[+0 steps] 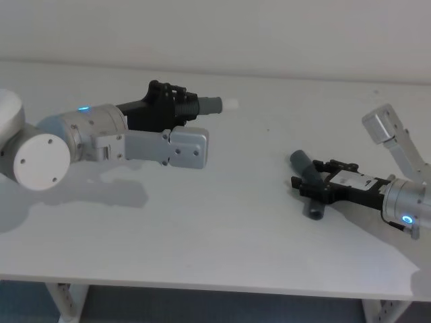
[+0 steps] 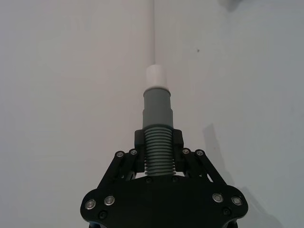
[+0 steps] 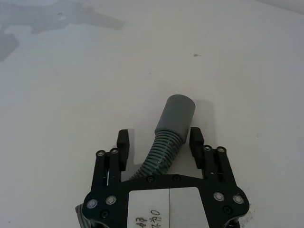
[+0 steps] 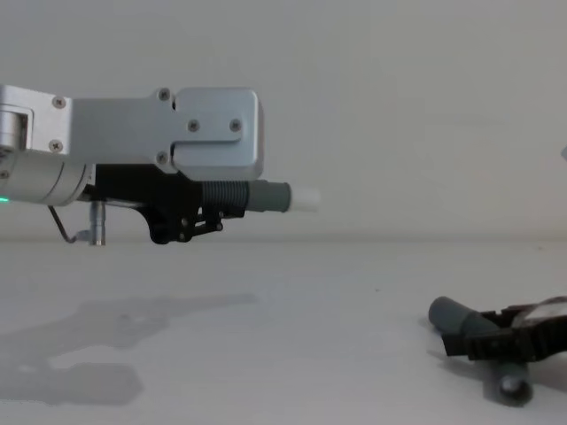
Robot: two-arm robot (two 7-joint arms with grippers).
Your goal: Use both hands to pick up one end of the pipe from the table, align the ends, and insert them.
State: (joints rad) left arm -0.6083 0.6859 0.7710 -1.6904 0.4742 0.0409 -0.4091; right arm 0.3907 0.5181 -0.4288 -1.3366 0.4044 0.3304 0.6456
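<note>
Grey short piece: held in the air above the table, lying roughly level, over the table's left-centre part.
Collar: the smooth grey collar sticks out past the fingertips and points toward the robot's right.
White tip: sits at the very end of the collar. In the chest view it hangs well clear of the table surface.
Left gripper: raised, with its fingers drawn narrow and pinching the ribbed part of the short piece just behind the collar. In the left wrist view both fingers touch the ribs.
Long piece: darker, lying on the table at the robot's right. Its ribbed body runs under the right gripper, and another end shows on the near side of the gripper.
Cuff: smooth and wider than the ribs. It pokes out just beyond the right fingertips, down at the table, angled toward the far left.
Right gripper: low at the table on the right, with its fingers spread wide, one on each side of the ribbed part just behind the cuff. The right wrist view shows a gap between the hose and each finger, so it is not pinching.
Ends: well apart and not joined, with the white tip up high on the left and the cuff down low on the right.
Shadow: the left arm's shadow lies on the white table beneath it.
</note>
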